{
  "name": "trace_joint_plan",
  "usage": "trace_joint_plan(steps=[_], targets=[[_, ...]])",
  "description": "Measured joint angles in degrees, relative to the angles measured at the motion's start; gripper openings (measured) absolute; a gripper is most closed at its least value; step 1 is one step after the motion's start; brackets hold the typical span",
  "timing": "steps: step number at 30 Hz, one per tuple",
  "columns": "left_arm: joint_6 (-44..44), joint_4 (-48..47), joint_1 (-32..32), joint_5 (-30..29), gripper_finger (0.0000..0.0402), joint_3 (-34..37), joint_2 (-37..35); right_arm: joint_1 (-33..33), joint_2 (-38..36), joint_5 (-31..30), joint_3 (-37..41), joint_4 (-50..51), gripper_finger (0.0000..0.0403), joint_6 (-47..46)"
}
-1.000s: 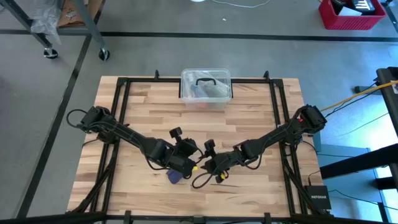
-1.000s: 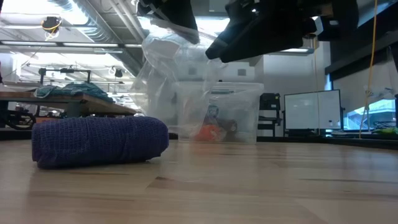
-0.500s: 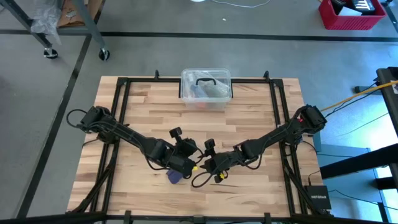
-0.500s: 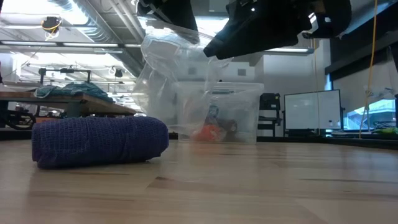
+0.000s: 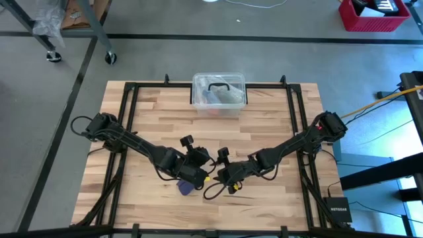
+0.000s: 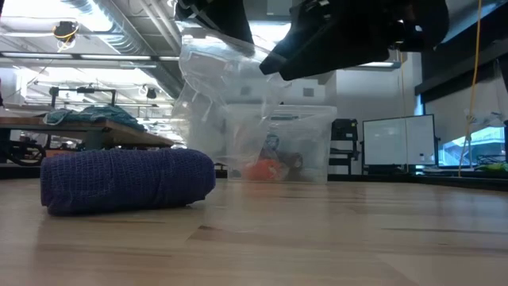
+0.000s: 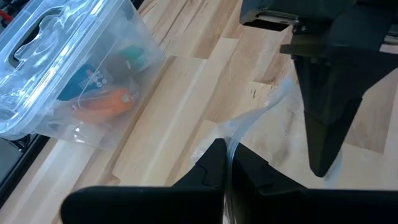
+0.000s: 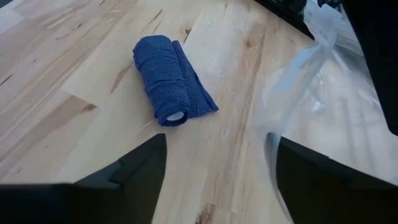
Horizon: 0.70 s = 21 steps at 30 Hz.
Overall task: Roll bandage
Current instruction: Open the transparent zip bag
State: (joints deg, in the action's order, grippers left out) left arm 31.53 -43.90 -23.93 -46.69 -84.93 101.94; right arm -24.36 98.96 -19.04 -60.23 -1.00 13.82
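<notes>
Navy-purple fabric bandage [image 8: 166,82], almost fully rolled with a short tail left on the desk [image 8: 74,74]; clear wrapper [image 7: 249,121] pinched by closed left gripper [image 7: 225,163], right gripper [image 8: 214,162] spread empty.

A grey concrete floor [image 5: 198,56] with dark tape lines surrounds the wooden surface [image 5: 264,112]. A red crate [image 5: 373,14] sits in the far corner. Across the room stand a whiteboard, a cluttered workbench [image 6: 79,127] and bright ceiling lights [image 6: 48,56].

Two dark jointed arms [image 5: 142,147], blk cables, yellow detail nr wrists.
</notes>
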Motion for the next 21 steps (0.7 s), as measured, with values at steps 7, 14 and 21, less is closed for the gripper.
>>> trace_joint_plan(steps=[7,14,21], targets=[[0.17,0.08,0.07,0.09,0.0001,-0.01,-0.01,0.44,0.76,0.60,-0.02,0.41,0.0288,0.09],[0.66,0.45,0.41,-0.48,0.0001,-0.01,-0.01,0.44,1.38,1.25,-0.02,0.89,0.0274,1.45],[0.05,0.52,0.42,-0.58,0.0001,0.00,-0.01,0.39,1.38,1.24,-0.02,0.93,0.0271,1.49]])
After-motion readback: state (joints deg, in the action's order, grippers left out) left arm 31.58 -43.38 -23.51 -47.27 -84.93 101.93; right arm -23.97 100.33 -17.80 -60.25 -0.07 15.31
